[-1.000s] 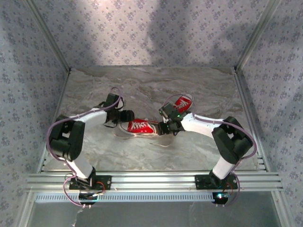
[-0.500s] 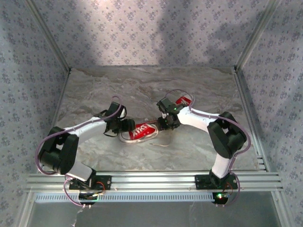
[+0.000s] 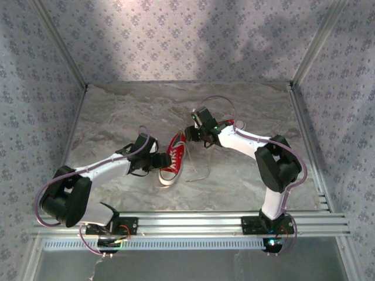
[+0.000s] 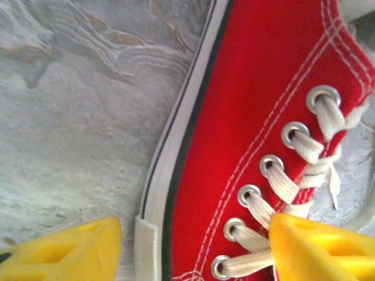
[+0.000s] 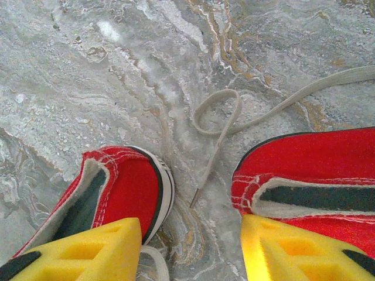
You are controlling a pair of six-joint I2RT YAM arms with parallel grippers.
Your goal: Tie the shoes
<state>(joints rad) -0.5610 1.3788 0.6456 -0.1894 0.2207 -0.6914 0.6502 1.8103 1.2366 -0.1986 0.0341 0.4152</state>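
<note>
From above, the near shoe (image 3: 174,157) lies about the middle of the table (image 3: 117,111), with its white toe toward the near edge and its heel toward the far edge. Loose laces (image 3: 198,170) trail on the table to its right. The left claw (image 3: 158,162) is low at the left side of this shoe, and the right claw (image 3: 190,133) is just beyond its heel. The far shoe (image 3: 226,124) lies right of the centre, mostly hidden under the right arm. In the left wrist view, the left claw (image 4: 196,234) is spread across the front part of the near shoe (image 4: 234,117). One finger (image 4: 64,252) stands on the table just beside the white sole, with a small gap. The other finger (image 4: 322,246) rests over the laces (image 4: 281,187). In the right wrist view, the right claw (image 5: 190,225) is spread too, with bare table and a lace (image 5: 217,129) between its fingers. A heel (image 5: 126,187) lies at the lower left and another heel (image 5: 316,158) at the right, apart from each other.
</note>
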